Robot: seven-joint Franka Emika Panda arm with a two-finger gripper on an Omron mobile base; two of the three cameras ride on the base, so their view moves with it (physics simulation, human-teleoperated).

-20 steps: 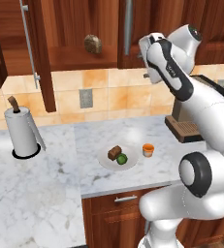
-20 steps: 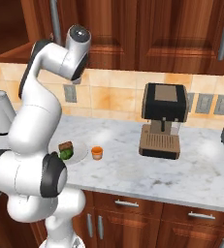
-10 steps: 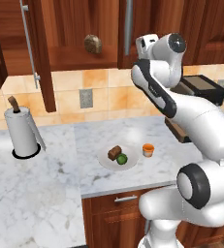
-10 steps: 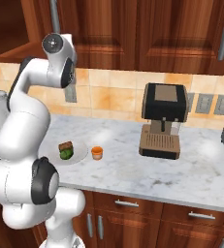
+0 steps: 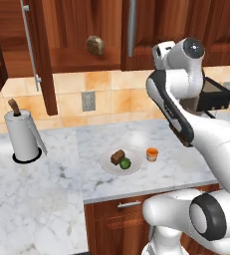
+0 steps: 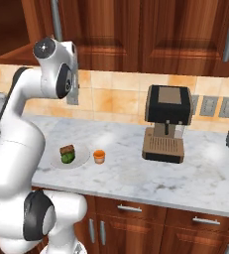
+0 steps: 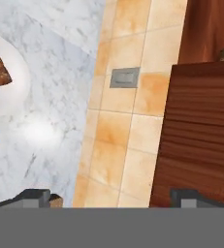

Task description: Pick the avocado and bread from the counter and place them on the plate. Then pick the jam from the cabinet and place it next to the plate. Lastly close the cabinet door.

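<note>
bread (image 5: 118, 156) + avocado (image 5: 125, 163) on plate (image 5: 108, 167) | jam (image 5: 152, 154) beside plate | cabinet door (image 5: 43, 55) open, probably last step | gripper (image 7: 111, 196) spread wide, empty

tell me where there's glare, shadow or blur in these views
Hand view: a soft white glare patch on the veined marble counter, and the round white plate nearly washes out. Left base view: the dark ring under the white paper towel roll is its base, not a shadow. Right base view: soft glare on the counter, but sharp.

Orange-tan tiled backsplash (image 5: 111, 99) carries a grey wall outlet (image 5: 88, 101); reddish wood drawers (image 6: 136, 218) sit below.
</note>
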